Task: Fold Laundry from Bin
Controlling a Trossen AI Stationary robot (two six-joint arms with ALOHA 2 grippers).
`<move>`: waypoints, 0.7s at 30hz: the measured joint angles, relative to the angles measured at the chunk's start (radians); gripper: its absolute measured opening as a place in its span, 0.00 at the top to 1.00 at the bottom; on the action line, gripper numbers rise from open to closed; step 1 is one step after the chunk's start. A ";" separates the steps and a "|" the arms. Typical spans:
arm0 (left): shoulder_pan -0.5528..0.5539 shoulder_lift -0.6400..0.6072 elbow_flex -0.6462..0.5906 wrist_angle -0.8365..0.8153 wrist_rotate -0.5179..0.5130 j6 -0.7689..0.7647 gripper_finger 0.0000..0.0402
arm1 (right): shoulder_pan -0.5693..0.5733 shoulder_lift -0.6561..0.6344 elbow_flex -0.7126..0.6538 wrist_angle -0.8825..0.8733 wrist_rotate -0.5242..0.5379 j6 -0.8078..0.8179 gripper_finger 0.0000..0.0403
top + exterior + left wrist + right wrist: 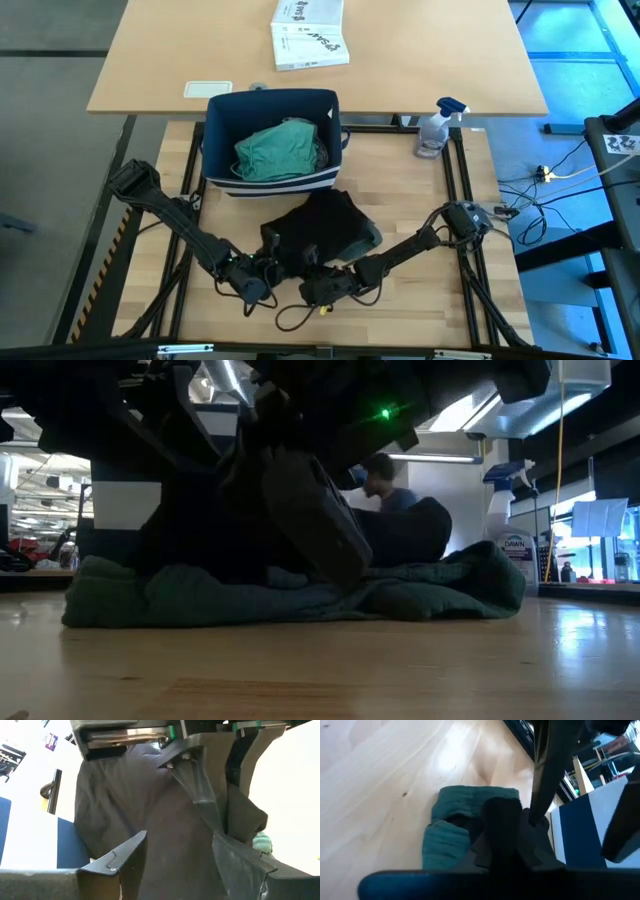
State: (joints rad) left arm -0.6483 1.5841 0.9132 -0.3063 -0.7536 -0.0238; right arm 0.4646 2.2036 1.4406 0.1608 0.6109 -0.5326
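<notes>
A black garment point(325, 225) lies bunched on the table in front of the navy bin point(215, 130), over a dark green piece point(452, 827) that rests flat on the wood. A teal garment point(280, 150) lies inside the bin. My right gripper point(512, 827) is at the black garment's near edge, shut on it. My left gripper point(177, 862) stands just to its left, open, with dark cloth point(150, 805) hanging in the gap between its fingers; whether they touch it I cannot tell. My right gripper pinches a bunched part of the black garment point(202, 812) near its near edge between its two fingers. It comes in slanting down from the table's right and near side. One layer or several, I cannot tell. The rest of the garment stays on the table.
A spray bottle point(435, 130) stands at the back right of the work table. A white printed box point(310, 35) lies on the farther table behind the bin. Bare wood lies to the garment's left and right. A person point(385, 485) shows in the room behind.
</notes>
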 joint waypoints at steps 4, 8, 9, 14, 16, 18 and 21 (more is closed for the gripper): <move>-0.009 -0.012 0.049 0.001 -0.007 -0.013 0.46 | 0.000 -0.001 0.012 -0.048 0.007 0.035 0.95; -0.026 -0.027 0.078 -0.019 -0.022 -0.017 0.46 | 0.000 -0.001 0.017 -0.097 0.007 0.066 0.97; -0.028 -0.027 0.081 -0.033 -0.023 -0.018 0.46 | 0.000 -0.001 0.017 -0.101 0.008 0.075 0.96; -0.051 -0.027 0.082 -0.087 -0.046 -0.020 0.46 | 0.000 -0.001 0.018 -0.103 0.009 0.112 0.94; -0.061 -0.038 0.082 -0.096 -0.048 -0.023 0.46 | 0.000 -0.004 0.018 -0.106 0.009 0.120 0.96; -0.067 -0.055 0.083 -0.118 -0.050 -0.051 0.46 | 0.000 -0.011 0.018 -0.114 0.008 0.133 0.97; -0.072 -0.072 0.085 -0.187 -0.047 -0.106 0.46 | 0.000 -0.031 0.018 -0.122 0.009 0.145 0.97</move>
State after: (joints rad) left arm -0.7203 1.5118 0.9977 -0.4929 -0.8005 -0.1298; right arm 0.4644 2.1727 1.4586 0.0388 0.6200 -0.3873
